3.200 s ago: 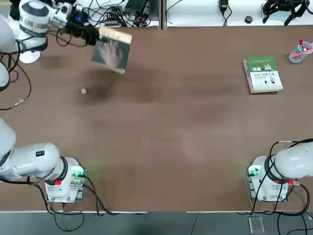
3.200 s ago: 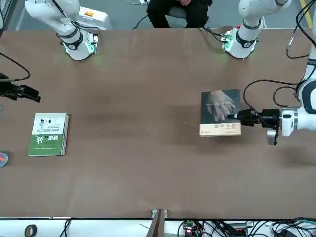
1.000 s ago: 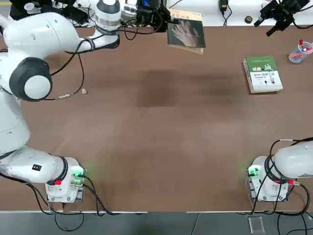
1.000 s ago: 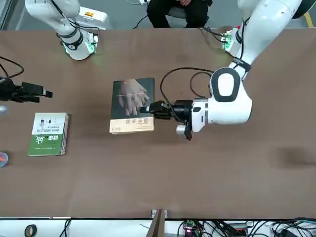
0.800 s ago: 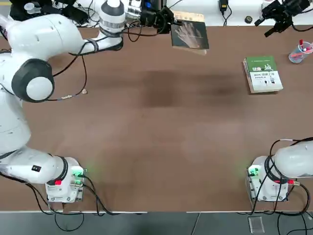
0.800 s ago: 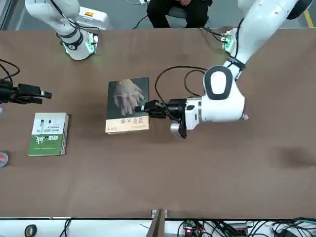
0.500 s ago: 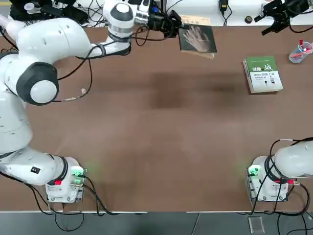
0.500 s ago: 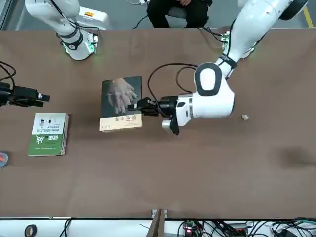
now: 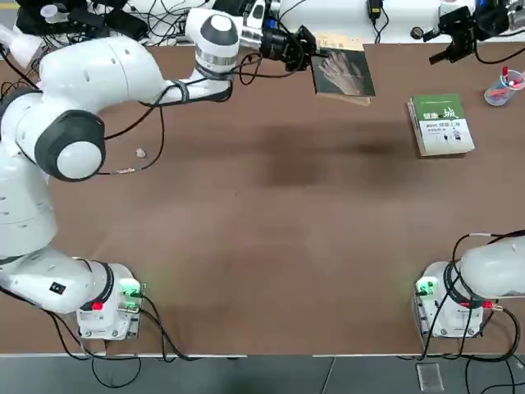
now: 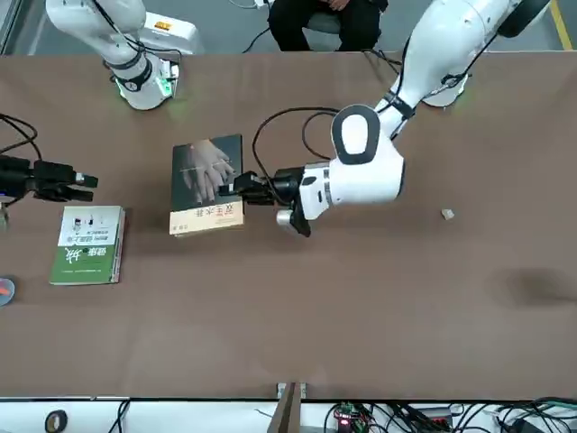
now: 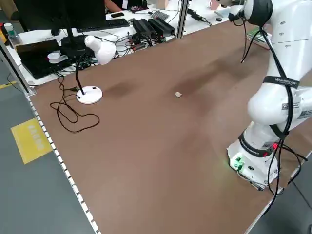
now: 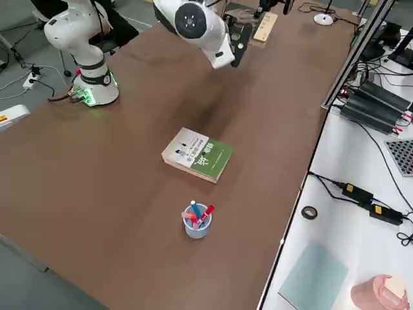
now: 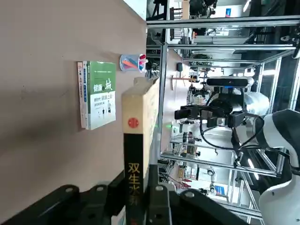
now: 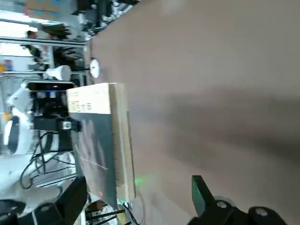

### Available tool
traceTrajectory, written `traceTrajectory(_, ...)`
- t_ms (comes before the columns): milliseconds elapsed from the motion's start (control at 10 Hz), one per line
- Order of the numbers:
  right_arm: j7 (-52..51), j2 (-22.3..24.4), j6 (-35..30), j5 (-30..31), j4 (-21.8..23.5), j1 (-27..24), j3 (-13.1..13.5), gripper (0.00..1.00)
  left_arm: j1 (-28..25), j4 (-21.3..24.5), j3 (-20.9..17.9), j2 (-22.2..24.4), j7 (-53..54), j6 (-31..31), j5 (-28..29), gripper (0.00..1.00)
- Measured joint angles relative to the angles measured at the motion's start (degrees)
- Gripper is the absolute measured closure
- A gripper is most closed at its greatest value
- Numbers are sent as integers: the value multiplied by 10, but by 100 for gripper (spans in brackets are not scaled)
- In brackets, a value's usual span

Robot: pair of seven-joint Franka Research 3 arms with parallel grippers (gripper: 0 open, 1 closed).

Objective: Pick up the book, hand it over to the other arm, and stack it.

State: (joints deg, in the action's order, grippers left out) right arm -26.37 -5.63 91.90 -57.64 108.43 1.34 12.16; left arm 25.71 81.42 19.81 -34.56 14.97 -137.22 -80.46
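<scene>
Book [image 9: 344, 72] shifted rightward — brown table [image 9: 271, 230].

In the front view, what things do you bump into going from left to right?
Right gripper → green-and-white book → the book → left gripper → small crumb.

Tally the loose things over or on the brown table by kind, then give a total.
Books: 2, the dark book held in the left gripper and the green book lying flat.
Pen cups: 1, the cup with markers.
Small scraps: 1, the pale scrap.
Total: 4
</scene>
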Motion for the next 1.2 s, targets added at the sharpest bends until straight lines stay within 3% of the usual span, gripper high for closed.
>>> traceTrajectory(600,-128,-43,-28,-101,57,-1,51,2,39,-15,0,-17,0,-49,-8,81)
traceTrajectory(1200,-164,-64,-41,-166,90,4,61,2,45,-27,0,-28,0,-50,-8,81)
